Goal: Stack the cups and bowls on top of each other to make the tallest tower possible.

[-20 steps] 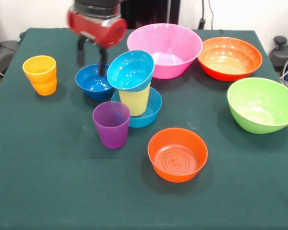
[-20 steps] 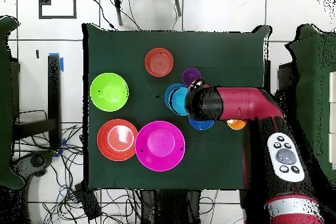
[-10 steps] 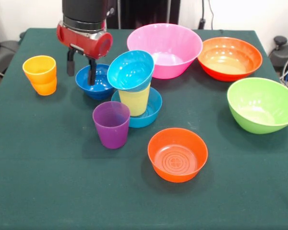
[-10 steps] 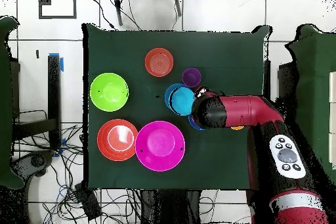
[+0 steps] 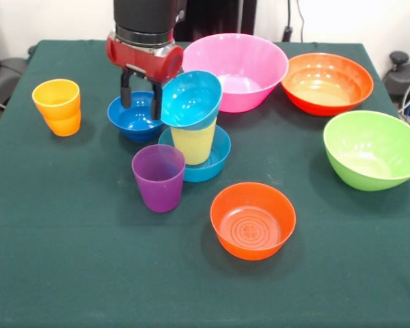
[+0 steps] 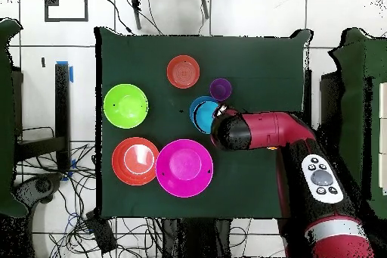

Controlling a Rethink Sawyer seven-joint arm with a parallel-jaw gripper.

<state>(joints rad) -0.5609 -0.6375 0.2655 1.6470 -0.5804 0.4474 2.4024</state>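
Front view shows the red and black arm's gripper [image 5: 141,101] hanging over the glossy dark blue small plastic bowl [image 5: 134,117], its two dark fingers [image 5: 126,91] spread apart with nothing between them; the right-hand finger in this view stands just beside, perhaps touching, the rim of the glossy cyan small bowl [image 5: 190,100]. That cyan bowl sits tilted, its mouth turned toward the camera, on top of the pale yellow translucent tumbler [image 5: 193,143], which stands upright inside the mid-blue small bowl [image 5: 215,158]; together they make the tower. Just in front of it stands the purple translucent tumbler [image 5: 158,177], and nearer still lies the orange-red small bowl [image 5: 253,220]. The orange translucent tumbler [image 5: 57,106] stands well apart at the left. Along the far and right side of the dark green tablecloth [image 5: 82,266] rest the large pink bowl [image 5: 236,70], the large orange-red bowl [image 5: 326,83] and the large lime green bowl [image 5: 373,149]. Overhead, the arm [image 6: 264,130] covers the dark blue bowl.
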